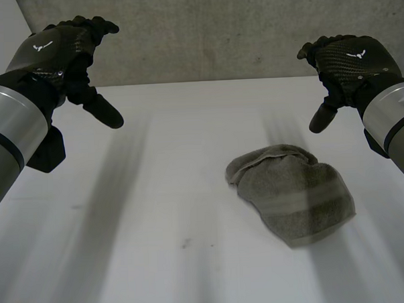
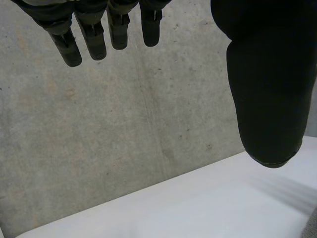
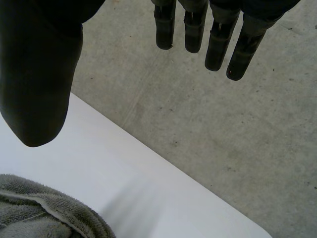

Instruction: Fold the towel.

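Towel (image 1: 291,191) at 4 o'clock looks soft and floppy, I'd pinch a hem corner. Left robot hand (image 1: 63,53) and right robot hand (image 1: 349,64): fingers relaxed, empty.

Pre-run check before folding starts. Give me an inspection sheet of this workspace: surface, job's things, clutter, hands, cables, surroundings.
Surface: white table, with a small dark speck on its near half.
Job's things: grey towel, loosely bunched rather than neatly folded, lying on the table on the robot's right.
Clutter: nothing seen.
Hands: left hand open, raised above the table, holding nothing; right hand open, raised, apart from the towel.
Cables: nothing seen.
Surroundings: bare concrete wall behind the table.
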Controlling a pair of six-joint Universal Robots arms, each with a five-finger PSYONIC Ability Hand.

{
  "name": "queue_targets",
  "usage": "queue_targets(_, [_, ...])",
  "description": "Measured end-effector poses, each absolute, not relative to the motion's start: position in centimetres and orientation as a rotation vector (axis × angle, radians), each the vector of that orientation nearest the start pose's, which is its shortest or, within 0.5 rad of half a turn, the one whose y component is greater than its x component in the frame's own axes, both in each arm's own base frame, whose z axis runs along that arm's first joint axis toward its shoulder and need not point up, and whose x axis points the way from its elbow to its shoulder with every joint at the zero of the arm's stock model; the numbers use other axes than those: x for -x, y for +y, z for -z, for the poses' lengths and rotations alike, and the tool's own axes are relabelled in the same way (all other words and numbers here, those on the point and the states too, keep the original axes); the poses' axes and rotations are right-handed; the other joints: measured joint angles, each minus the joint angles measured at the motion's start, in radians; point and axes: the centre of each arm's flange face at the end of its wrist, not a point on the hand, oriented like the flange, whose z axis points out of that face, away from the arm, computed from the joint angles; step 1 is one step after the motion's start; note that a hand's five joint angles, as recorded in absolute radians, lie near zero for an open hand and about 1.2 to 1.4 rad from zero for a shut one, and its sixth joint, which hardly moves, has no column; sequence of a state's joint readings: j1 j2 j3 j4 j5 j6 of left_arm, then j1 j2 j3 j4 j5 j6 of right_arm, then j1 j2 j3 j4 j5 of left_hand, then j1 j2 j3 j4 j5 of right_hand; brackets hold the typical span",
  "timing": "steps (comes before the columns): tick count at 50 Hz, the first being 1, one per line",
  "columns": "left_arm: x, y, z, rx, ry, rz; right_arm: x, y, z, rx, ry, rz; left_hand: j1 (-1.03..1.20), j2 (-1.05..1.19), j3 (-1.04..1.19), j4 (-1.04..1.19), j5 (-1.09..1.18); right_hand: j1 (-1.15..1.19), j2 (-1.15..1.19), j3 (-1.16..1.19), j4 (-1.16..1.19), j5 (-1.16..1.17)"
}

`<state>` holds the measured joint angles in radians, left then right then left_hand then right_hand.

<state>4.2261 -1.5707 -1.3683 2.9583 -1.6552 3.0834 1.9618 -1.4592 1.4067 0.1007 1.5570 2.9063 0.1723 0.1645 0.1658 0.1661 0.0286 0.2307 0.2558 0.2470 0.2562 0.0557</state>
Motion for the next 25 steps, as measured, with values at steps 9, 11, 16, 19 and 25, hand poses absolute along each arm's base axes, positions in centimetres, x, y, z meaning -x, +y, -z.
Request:
queue_targets(9, [25.1, -21.0, -35.4, -0.420, 2.431, 2.439, -24.8, -25.7, -31.2, 0.696, 2.097, 2.077, 0.000, 0.000, 0.000, 0.000, 0.000, 0.000, 0.000, 0.000, 0.000, 0.000])
queue_targets(11, [25.1, -21.0, -35.4, -0.420, 2.431, 2.439, -24.8, -26.0, -30.8, 0.701, 2.115, 2.064, 0.000, 0.000, 0.000, 0.000, 0.000, 0.000, 0.000, 0.000, 0.000, 0.000])
queue_targets(16, [25.1, -21.0, -35.3, -0.421, 2.435, 2.435, -24.9, -27.1, -28.8, 0.744, 2.213, 1.972, 0.000, 0.000, 0.000, 0.000, 0.000, 0.000, 0.000, 0.000, 0.000, 0.000])
queue_targets(19, [25.2, -21.1, -35.1, -0.424, 2.441, 2.427, -25.1, -27.7, -27.0, 0.787, 2.303, 1.870, 0.000, 0.000, 0.000, 0.000, 0.000, 0.000, -0.002, 0.000, 0.000, 0.000])
queue_targets(25, [25.7, -21.6, -34.0, -0.451, 2.462, 2.398, -25.4, -28.6, -23.5, 0.847, 2.452, 1.646, 0.000, 0.000, 0.000, 0.000, 0.000, 0.122, 0.090, 0.101, 0.096, 0.130])
